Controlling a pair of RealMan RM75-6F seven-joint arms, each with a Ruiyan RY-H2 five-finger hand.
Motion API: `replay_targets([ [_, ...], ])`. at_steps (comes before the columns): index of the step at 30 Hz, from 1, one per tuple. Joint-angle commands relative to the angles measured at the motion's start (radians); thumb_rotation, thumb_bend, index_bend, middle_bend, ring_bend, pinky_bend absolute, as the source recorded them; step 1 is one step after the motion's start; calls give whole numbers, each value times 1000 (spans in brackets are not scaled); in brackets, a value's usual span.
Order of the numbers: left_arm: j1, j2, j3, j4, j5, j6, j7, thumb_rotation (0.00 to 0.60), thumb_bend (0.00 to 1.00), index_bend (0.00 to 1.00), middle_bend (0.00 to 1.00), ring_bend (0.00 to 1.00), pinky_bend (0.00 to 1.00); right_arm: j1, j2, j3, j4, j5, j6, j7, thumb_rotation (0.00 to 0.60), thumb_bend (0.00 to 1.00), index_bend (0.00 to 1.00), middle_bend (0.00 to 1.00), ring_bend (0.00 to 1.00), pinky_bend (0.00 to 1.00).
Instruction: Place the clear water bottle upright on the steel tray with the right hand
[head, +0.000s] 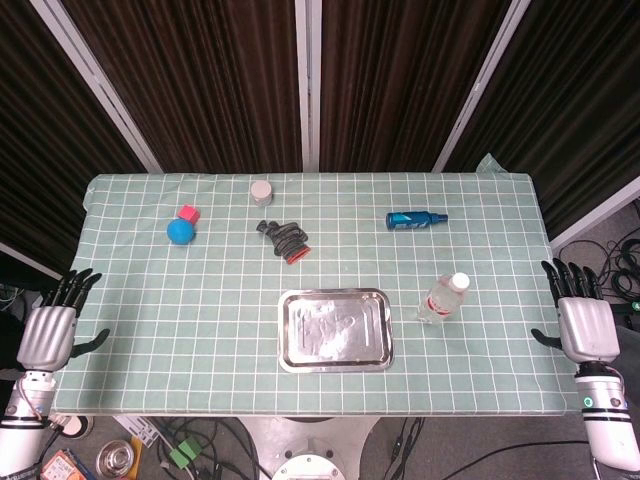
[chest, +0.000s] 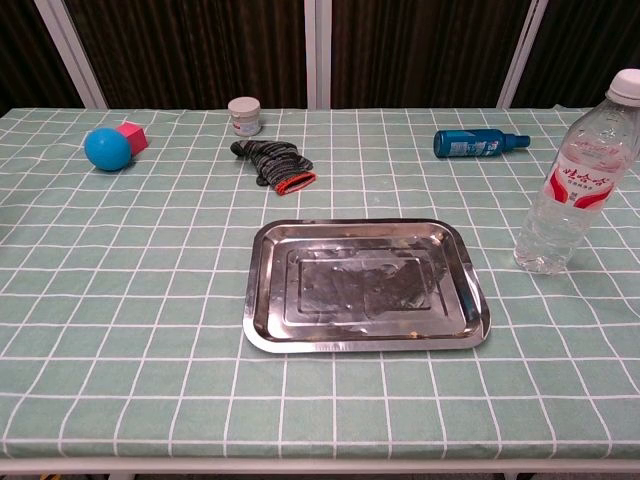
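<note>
While both hands hang off the table edges, the steel tray lies flat on the green checked tablecloth near the front edge, its shiny bed bare; taking the tray as the landmark, the clear water bottle stands upright on the cloth to its right, near it but apart, with a white cap on top and a red-and-white label around its middle; in the chest view the clear water bottle rises well above the tray's rim and touches nothing else. The right hand sits further right of the tray, beyond the bottle and past the table's right edge, fingers spread and pointing away from the robot, holding nothing; the left hand mirrors it off the left edge, far left of the tray, fingers likewise apart and empty; neither hand shows in the chest view.

Behind the tray, slightly to its left, lies a dark glove with a red cuff; further back sits a small white jar; behind and well to the left of the tray a blue ball rests touching a pink cube; behind and to the right a blue spray bottle lies on its side.
</note>
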Motion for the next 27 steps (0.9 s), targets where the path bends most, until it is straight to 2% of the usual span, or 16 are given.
replay_targets([
  [1, -7, -7, -8, 6, -2, -2, -4, 600, 229, 162, 180, 87, 190, -1, -1, 4, 1, 0, -7, 4, 600, 0, 0, 48, 0, 0],
  [5, -13, -14, -13, 1, 1, 3, 1, 600, 229, 162, 180, 87, 191, -14, 1, 3, -6, -3, -7, 23, 600, 0, 0, 49, 0, 0],
  [11, -4, -9, -2, -13, 3, 10, 19, 600, 230, 162, 180, 87, 190, -30, -2, -1, -11, 13, -72, 178, 600, 0, 0, 50, 0, 0],
  [14, -5, -6, -7, -11, -4, 8, 13, 600, 229, 162, 180, 87, 190, -26, -49, 19, 28, -13, -123, 448, 600, 0, 0, 40, 0, 0],
  [18, -3, -1, -6, -11, -8, 8, 7, 600, 229, 162, 180, 87, 191, -22, -166, 70, 142, -81, -125, 963, 600, 0, 0, 37, 0, 0],
  [19, -1, -1, -4, -9, -8, 8, 6, 600, 229, 163, 180, 87, 191, -19, -191, 76, 170, -87, -128, 1034, 600, 0, 0, 38, 0, 0],
  [21, 1, -2, 0, -4, -8, 6, 5, 600, 229, 163, 180, 87, 191, -6, -242, 80, 233, -108, -133, 1127, 600, 0, 0, 39, 0, 0],
  [27, 1, -1, 4, -2, 4, 13, 13, 600, 229, 163, 180, 87, 190, 25, -330, 65, 323, -140, -176, 1241, 600, 0, 0, 37, 0, 0],
])
